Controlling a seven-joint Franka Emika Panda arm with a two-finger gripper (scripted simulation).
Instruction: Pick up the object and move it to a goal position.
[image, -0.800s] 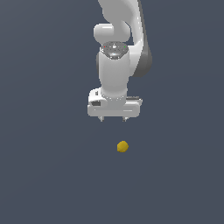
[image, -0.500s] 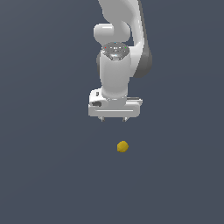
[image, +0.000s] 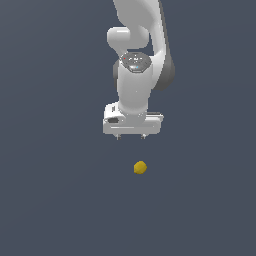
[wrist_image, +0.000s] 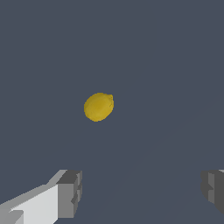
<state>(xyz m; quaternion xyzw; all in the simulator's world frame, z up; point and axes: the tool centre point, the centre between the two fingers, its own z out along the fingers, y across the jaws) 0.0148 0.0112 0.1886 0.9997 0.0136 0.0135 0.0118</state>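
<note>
White gripper (image: 130, 136) in the upper middle of the exterior view, hanging from the arm (image: 142, 30) that comes down from the top edge, pointed downward, two short fingertips just showing under the wide palm block. Spread wide, nothing between the jaws: in the wrist view, one grey finger pad (wrist_image: 70, 194) and the other at the far edge of the frame, well apart, with only bare dark surface between them. Small mustard-yellow object (image: 140, 168) just below the centre of the exterior view, under the gripper and slightly toward the exterior view's right, apart from the fingertips, touching nothing but the flat slate-grey surface (image: 55, 190). Same object (wrist_image: 99, 106) in the wrist view, roundish and slightly lumpy, outside the span of the fingers.
</note>
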